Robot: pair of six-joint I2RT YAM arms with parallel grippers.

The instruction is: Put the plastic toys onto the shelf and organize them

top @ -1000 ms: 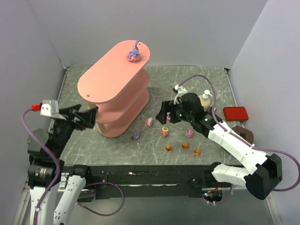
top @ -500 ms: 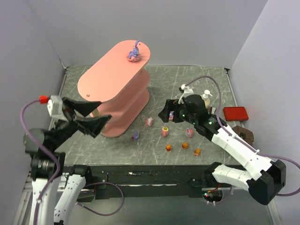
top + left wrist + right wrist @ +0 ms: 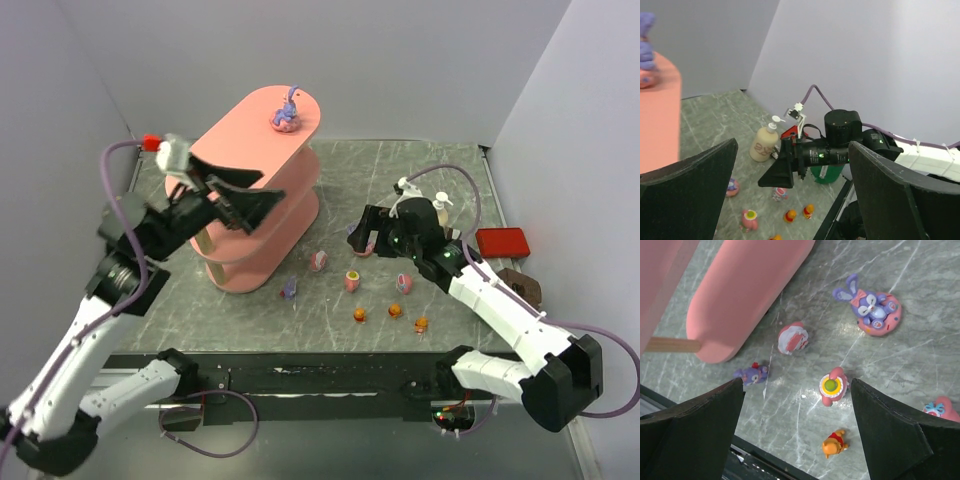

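L hand (image 3: 272, 189) lifted, fingers apart like R hand (image 3: 360, 240), partly hiding shelf (image 3: 250, 130) mid tier.

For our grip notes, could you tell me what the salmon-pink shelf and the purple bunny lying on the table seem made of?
Salmon-pink oval shelf boards: probably painted wood or plastic, matt, no glare; the post looks bare wood. Purple bunny figurine: likely moulded plastic, smooth, faint sheen.

A robotics lab booth: blank pale walls (image 3: 400, 60) box in a marble-patterned table (image 3: 350, 165) carrying two cabled robot arms (image 3: 500, 305).
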